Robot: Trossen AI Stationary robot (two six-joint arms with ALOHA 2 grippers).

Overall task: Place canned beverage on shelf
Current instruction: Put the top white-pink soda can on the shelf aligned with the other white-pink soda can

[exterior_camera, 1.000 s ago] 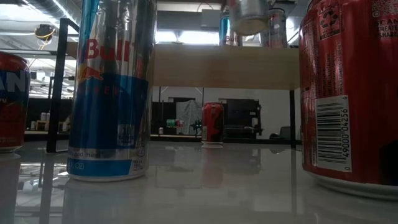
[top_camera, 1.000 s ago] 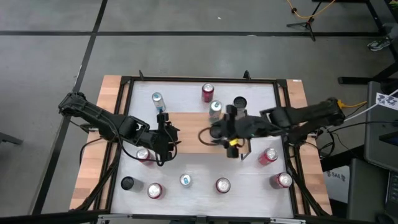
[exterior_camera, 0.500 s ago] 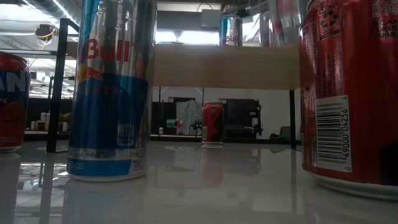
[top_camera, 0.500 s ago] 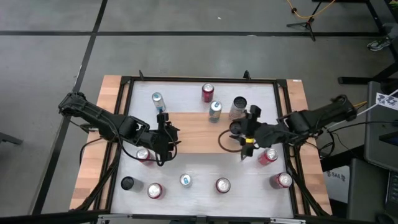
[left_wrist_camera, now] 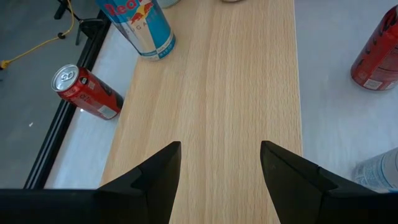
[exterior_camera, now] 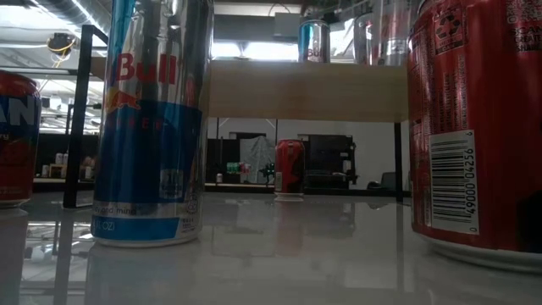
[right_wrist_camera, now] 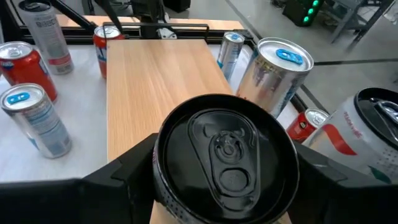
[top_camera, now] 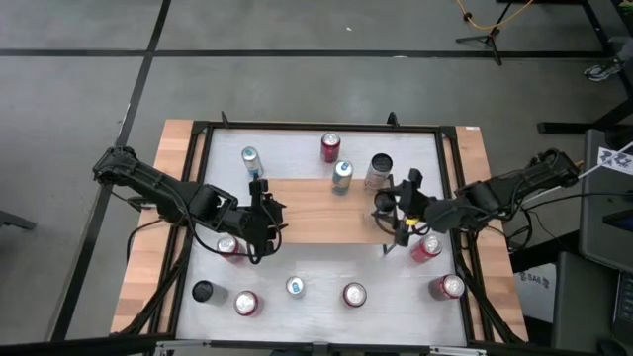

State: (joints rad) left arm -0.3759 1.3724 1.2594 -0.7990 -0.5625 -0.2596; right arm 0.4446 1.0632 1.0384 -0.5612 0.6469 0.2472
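High view: right gripper (top_camera: 394, 210) is sitting at the shelf's (top_camera: 307, 213) right end, its jaws half-spread around a black-topped can (right_wrist_camera: 225, 162) standing on the board, apparently for placement. Left gripper (top_camera: 259, 211) is waiting at the opposite end, jaws apart, holding nothing.

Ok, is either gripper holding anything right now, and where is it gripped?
The right gripper holds a black-topped can upright, fingers on opposite sides of its body just under the rim. The left gripper is open over the shelf, holding nothing.
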